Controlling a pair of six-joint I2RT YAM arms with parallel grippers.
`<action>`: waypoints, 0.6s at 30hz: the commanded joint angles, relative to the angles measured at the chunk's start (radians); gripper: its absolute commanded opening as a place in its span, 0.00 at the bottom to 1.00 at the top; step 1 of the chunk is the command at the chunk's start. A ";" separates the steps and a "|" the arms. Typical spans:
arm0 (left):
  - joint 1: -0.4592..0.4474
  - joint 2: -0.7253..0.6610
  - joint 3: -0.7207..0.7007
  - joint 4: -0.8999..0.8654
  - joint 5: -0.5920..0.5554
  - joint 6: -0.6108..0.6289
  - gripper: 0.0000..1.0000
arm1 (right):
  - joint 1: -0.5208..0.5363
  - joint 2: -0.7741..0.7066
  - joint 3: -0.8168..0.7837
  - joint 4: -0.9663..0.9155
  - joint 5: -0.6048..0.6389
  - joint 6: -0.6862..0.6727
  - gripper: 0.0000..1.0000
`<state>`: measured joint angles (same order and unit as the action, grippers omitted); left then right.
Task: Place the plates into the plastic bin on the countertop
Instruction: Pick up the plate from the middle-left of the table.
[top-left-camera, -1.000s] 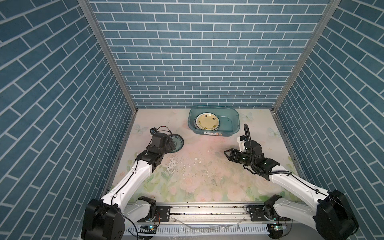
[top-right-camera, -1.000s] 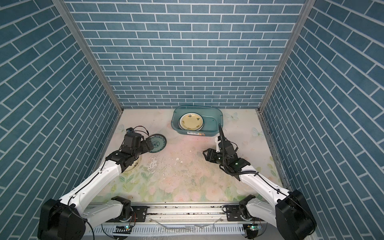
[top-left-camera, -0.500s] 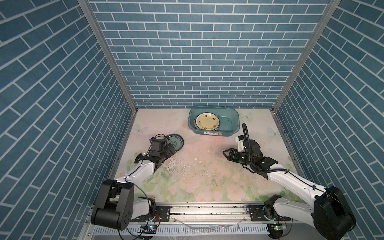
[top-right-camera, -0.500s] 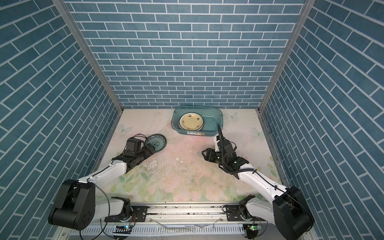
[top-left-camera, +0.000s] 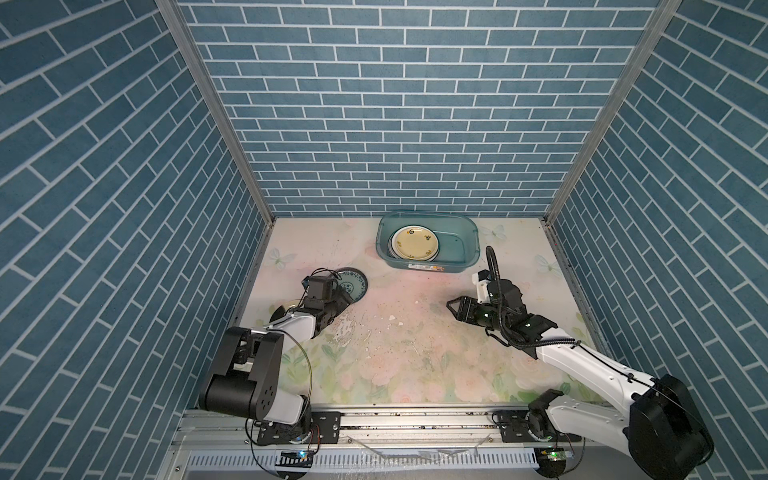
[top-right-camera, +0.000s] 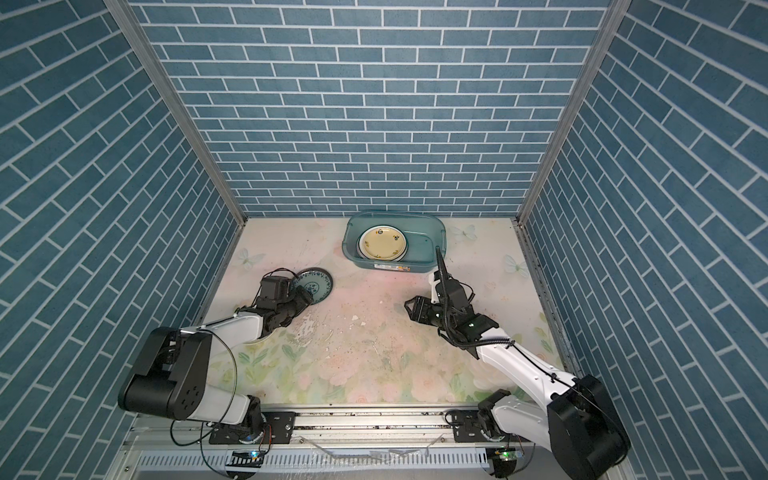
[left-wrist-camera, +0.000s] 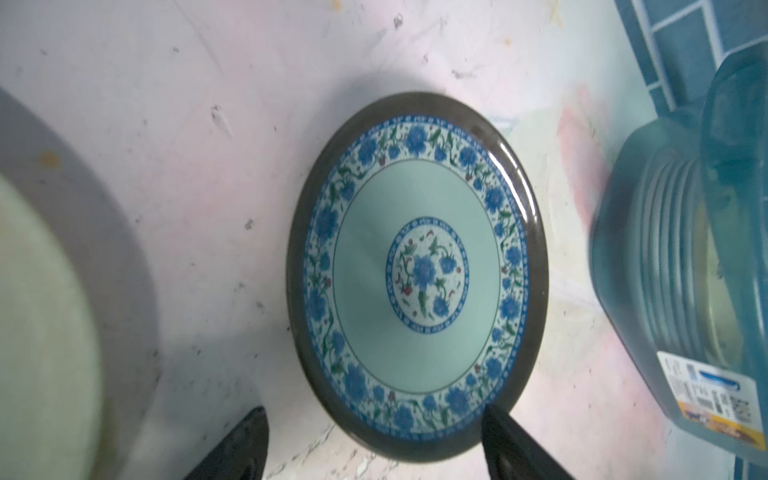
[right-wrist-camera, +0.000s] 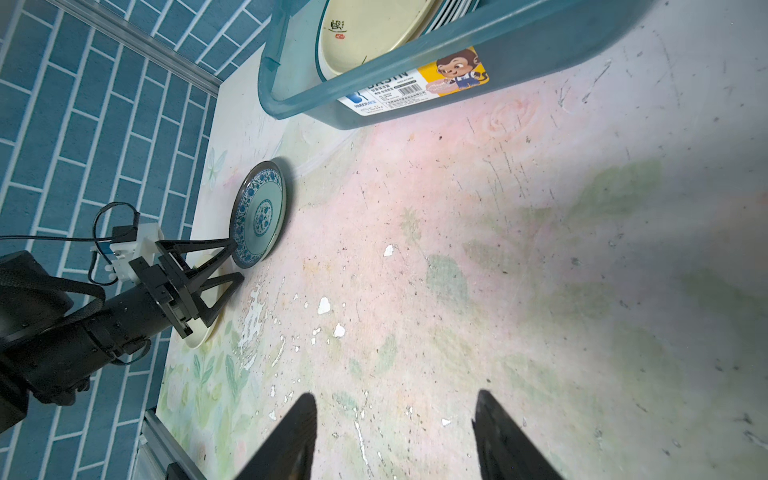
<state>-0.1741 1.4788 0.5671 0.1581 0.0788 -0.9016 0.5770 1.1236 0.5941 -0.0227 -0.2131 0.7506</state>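
Note:
A teal floral plate (top-left-camera: 352, 285) (top-right-camera: 316, 285) (left-wrist-camera: 415, 274) (right-wrist-camera: 259, 214) lies on the countertop (top-left-camera: 395, 353) at the left. My left gripper (top-left-camera: 343, 300) (top-right-camera: 305, 299) (left-wrist-camera: 374, 411) (right-wrist-camera: 232, 262) stands open at the plate's near rim, one finger touching the rim. A pale yellow plate (top-left-camera: 286, 308) (left-wrist-camera: 41, 311) (right-wrist-camera: 199, 336) lies under the left arm. The plastic bin (top-left-camera: 428, 266) (top-right-camera: 395, 266) (right-wrist-camera: 415, 62) at the back holds a stack of plates (top-left-camera: 415, 248) (top-right-camera: 382, 243). My right gripper (top-left-camera: 453, 308) (top-right-camera: 409, 309) (right-wrist-camera: 395, 397) hovers open and empty over the middle.
Blue brick-pattern walls close in the left, right and back. The countertop's print is scuffed, with white chips (top-left-camera: 395, 322) near the middle. A metal rail (top-left-camera: 415, 419) runs along the front edge.
The left arm has dropped low and its jaws have narrowed around the teal floral plate's near rim. The right arm has barely moved.

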 joint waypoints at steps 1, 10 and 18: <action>0.008 0.039 0.003 0.023 -0.006 -0.044 0.75 | -0.003 -0.025 -0.018 0.001 0.024 0.001 0.61; 0.008 0.050 -0.021 0.047 -0.108 -0.063 0.50 | -0.005 -0.047 -0.036 0.000 0.035 0.002 0.61; 0.012 0.110 0.001 0.064 -0.092 -0.059 0.31 | -0.009 -0.028 -0.016 0.000 0.030 -0.003 0.61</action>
<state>-0.1703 1.5478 0.5632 0.2337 -0.0105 -0.9604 0.5728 1.0904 0.5716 -0.0231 -0.1947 0.7509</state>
